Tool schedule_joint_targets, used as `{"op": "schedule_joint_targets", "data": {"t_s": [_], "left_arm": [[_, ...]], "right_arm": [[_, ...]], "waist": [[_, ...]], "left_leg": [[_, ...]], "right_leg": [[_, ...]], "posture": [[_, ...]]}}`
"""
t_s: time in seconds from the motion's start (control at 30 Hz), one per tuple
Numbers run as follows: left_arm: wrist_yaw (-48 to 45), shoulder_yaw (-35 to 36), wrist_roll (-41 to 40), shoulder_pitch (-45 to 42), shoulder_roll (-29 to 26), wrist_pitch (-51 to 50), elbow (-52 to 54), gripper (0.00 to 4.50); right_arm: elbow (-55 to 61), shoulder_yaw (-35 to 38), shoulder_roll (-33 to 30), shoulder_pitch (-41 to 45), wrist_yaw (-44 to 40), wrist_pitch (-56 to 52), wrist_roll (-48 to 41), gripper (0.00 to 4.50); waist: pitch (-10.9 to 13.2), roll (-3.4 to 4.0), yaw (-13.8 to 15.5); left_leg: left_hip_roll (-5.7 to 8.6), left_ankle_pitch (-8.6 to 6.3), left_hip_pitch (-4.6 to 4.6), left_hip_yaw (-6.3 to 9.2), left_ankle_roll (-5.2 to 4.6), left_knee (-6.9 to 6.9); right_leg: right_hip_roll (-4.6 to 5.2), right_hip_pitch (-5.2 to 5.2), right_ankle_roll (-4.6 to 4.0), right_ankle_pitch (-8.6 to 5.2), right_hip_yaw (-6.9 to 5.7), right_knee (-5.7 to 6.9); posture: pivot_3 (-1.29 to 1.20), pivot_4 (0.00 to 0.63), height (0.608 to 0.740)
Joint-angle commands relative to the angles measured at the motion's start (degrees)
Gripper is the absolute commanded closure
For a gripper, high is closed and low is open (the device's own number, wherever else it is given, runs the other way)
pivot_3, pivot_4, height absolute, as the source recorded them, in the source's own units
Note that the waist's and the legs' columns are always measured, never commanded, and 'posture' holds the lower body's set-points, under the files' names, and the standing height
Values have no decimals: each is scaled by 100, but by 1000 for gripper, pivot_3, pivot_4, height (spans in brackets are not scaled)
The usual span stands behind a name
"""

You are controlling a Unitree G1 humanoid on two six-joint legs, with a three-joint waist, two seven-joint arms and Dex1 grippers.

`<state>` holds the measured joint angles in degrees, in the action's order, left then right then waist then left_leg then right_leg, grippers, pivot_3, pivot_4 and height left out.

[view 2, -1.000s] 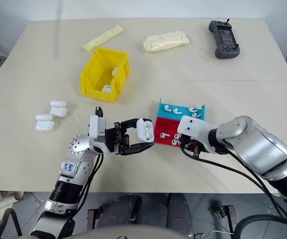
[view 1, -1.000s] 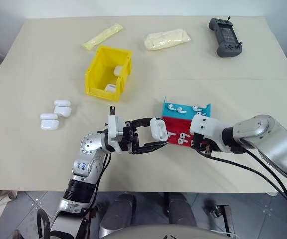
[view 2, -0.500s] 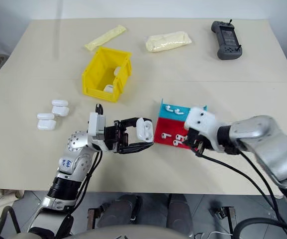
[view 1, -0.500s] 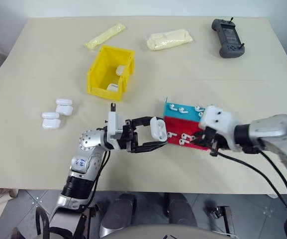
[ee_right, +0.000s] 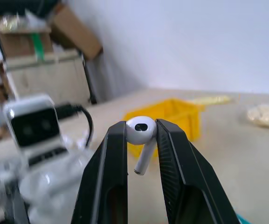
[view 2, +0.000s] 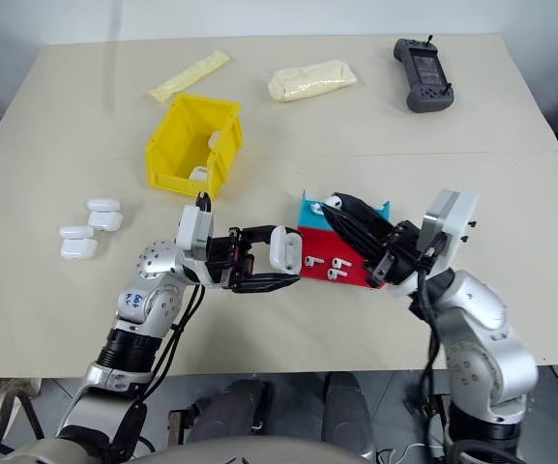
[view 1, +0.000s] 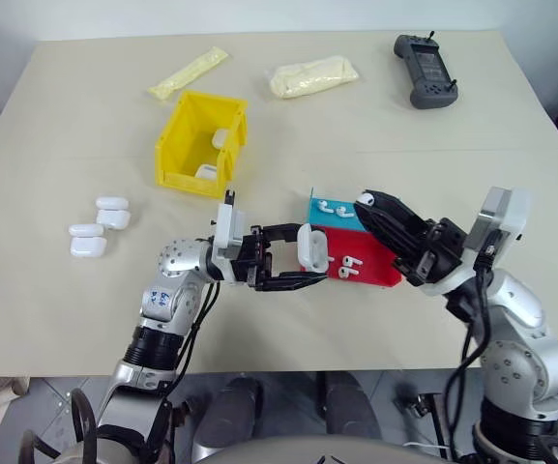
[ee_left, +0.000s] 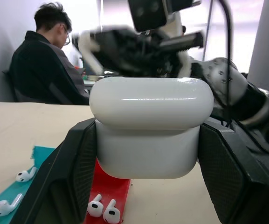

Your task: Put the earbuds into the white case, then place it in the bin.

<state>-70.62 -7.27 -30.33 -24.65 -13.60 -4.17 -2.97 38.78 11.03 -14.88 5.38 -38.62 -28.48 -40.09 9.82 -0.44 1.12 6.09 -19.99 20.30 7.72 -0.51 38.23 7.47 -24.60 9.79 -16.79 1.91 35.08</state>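
Earbud [ee_right: 141, 128]: I have one pinched by its head between the right fingers [ee_right: 117, 154], stem hanging free, lifted over the tray's [view 1: 380, 273] 12 o'clock edge.
White case [view 1: 312, 247]: clamped across its sides by my left fingers [ee_left: 76, 158], lid open, off the worktop [view 1: 288, 126] at the tray's 9 o'clock.
Handling: I judge both light, rigid, glossy, slip-prone; a gentle pinch on the bud's head.
Bin [view 1: 199, 143]: 11 o'clock from case.

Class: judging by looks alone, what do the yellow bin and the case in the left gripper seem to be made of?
Bin: probably moulded plastic, uniform bright colour, thin stiff walls. White case, clamped in the left gripper: likely hard glossy plastic, showing sharp highlights.
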Motion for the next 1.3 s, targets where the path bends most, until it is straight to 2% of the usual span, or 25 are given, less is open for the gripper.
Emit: {"op": "schedule_joint_targets", "data": {"t_s": [0.03,0.27,0.9,1.3], "left_arm": [[-12,64,-163,-113,58,-52,88,1688],[50,151,-223,-215,112,-224,130,1688],[33,246,-293,-282,33,-368,230,1688],[93,329,-239,-347,112,-250,96,1688]], "right_arm": [[312,-399,75,-51,138,327,52,3988],[31,-922,31,-175,8,843,291,3988],[-939,-1459,88,-302,-156,1892,731,3988],[-574,-1302,-578,-589,-339,1913,553,3988]], "waist": [[0,0,5],[0,0,16],[0,0,-5],[0,0,11]], "left_leg": [[2,0,0,1,0,0],[4,0,0,2,-1,2],[2,0,-1,2,-1,1],[3,0,0,2,-1,0]], "right_leg": [[1,0,0,0,0,0],[2,2,0,0,-1,-3],[0,0,-1,-1,-1,-2],[0,1,-1,-1,-1,-4]], "posture": [[0,150,740],[0,150,740],[0,150,740],[0,150,740]]}}
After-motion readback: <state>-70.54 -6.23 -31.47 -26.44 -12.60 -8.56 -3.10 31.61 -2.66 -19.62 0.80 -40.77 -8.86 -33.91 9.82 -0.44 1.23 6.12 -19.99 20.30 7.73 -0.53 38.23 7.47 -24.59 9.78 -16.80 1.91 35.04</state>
